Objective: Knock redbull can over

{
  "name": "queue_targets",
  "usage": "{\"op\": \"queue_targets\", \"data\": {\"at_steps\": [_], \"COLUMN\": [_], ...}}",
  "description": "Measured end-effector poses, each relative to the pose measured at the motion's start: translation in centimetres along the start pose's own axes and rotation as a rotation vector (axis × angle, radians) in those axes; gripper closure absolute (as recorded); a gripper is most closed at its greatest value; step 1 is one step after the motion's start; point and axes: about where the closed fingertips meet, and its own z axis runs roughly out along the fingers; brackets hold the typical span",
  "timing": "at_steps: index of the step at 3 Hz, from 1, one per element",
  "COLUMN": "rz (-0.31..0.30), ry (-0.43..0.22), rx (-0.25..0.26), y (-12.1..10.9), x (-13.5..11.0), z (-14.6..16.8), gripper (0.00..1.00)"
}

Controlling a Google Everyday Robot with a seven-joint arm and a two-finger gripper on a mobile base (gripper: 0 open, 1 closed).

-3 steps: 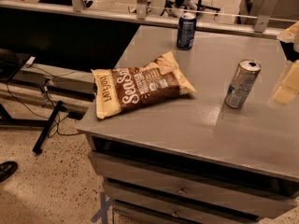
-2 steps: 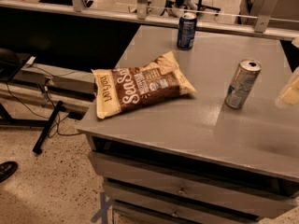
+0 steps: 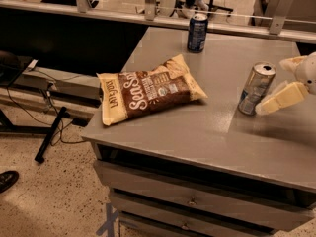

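Observation:
The redbull can [image 3: 255,89], slim and silver with blue patches and a shiny top, stands upright on the right part of the grey table [image 3: 197,132]. My gripper [image 3: 273,86] comes in from the right edge of the view, level with the can. Its cream fingers are spread open. The lower finger [image 3: 282,97] reaches the can's right side near its base and seems to touch it. The upper finger [image 3: 294,61] is just right of the can's top, apart from it. Nothing is held.
A brown and cream Sea Salt chip bag [image 3: 148,93] lies flat at the table's left middle. A shorter dark blue can [image 3: 197,32] stands at the far edge. Drawers sit under the table front. A rail runs behind, and cables and stand legs lie on the floor at left.
My gripper has moved left from the right edge towards the redbull can, and its lower finger is now against the can's side. The can still stands in the same place.

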Motion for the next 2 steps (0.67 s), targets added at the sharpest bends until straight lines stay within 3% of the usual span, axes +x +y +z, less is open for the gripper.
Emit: {"op": "queue_targets", "data": {"at_steps": [1,2], "rz": [0.046,0.061], "ry": [-0.15,-0.222], "rx": [-0.024,-0.02], "y": [-0.7,-1.8], "x": [-4.0,-6.7], "z": [4.0,5.9], "gripper": [0.0,0.0]}}
